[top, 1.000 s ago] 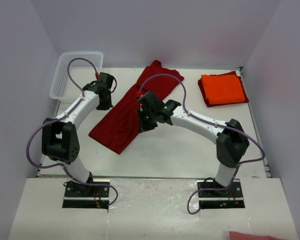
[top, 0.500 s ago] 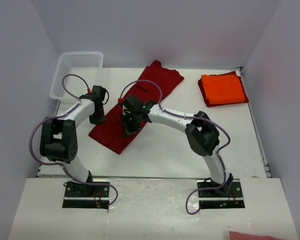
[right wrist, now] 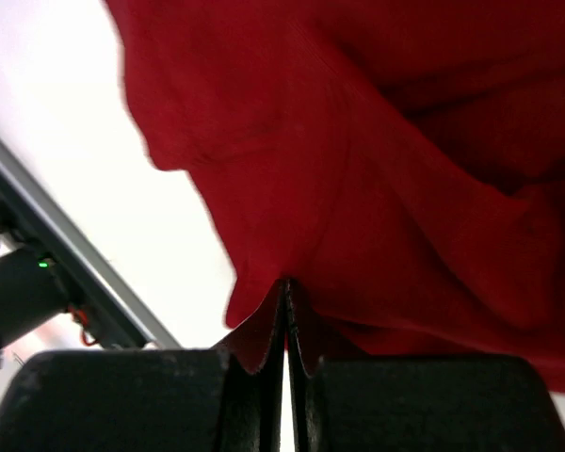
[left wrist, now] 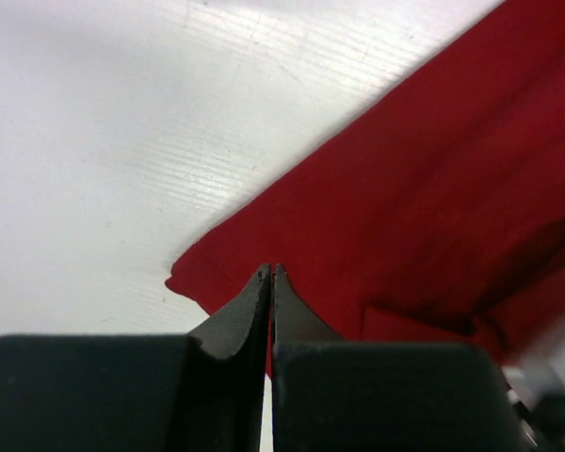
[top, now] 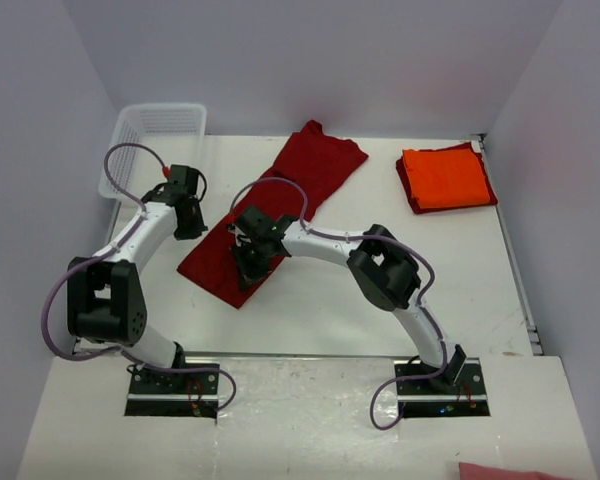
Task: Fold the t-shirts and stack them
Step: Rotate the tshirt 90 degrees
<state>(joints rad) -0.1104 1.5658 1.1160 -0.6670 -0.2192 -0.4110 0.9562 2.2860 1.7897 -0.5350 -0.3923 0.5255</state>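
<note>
Both my pincers, left [left wrist: 271,270] and right [right wrist: 284,282], are fully closed, the left hovering above the table, the right down at the near hem of the dark crimson cloth t-shirt [top: 310,175], which lies diagonally mid-table. I can't tell if the right has nipped cloth. If I lift on a thin pinch, the hem may slip and bunch.

Crimson t-shirt [top: 315,165]: midsection hidden beneath right gripper [top: 247,265]. Red cloth [top: 410,198] under orange t-shirt [top: 445,178]: margins only. Pink item [top: 510,471], 5 o'clock: cut by edge. Whether jaws pinch cloth: indeterminate.

Legible text, labels, brand names, numbers, signs: none. Overhead view and both wrist views checked; nothing readable stands on any surface in sight.
</note>
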